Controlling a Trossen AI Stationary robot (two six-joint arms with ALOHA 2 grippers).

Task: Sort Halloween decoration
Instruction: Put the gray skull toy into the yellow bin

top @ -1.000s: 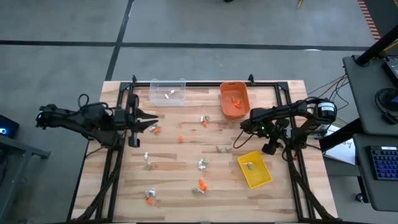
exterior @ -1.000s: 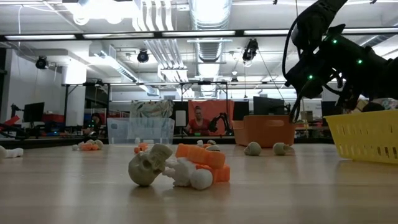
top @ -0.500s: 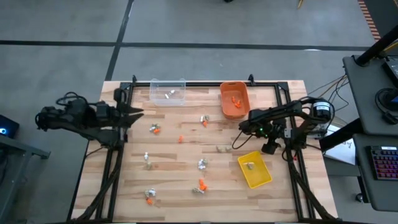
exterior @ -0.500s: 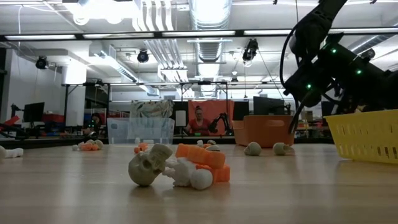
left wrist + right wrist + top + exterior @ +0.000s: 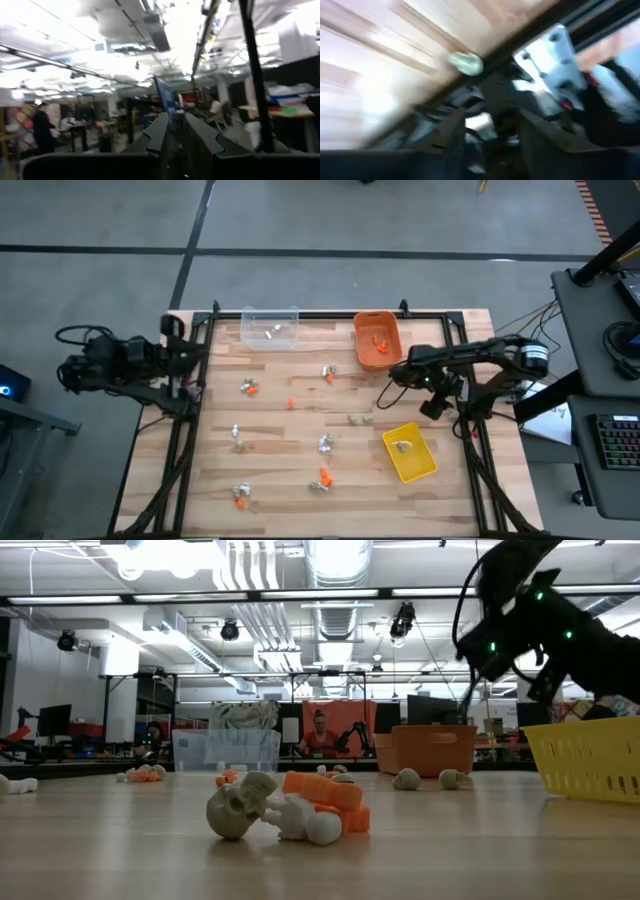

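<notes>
Several Halloween trinkets [image 5: 248, 388] scattered loose across wooden table [image 5: 290, 510], others lying inside orange bin [image 5: 377, 355], clear bin [image 5: 270, 328] and yellow bin [image 5: 410, 460]. Right gripper [image 5: 394, 377] above table just beside yellow bin, fingers spread, empty. Left gripper [image 5: 195, 350] at table's left edge, fingers pressed nearly together on nothing

I can read no text, label, brand, number or sign anywhere in my views. The bins, the table and my arms carry no lettering that I can make out. The room behind the table has boards and screens at the middle of the low view, but whatever stands on them is too small for me to read.
</notes>
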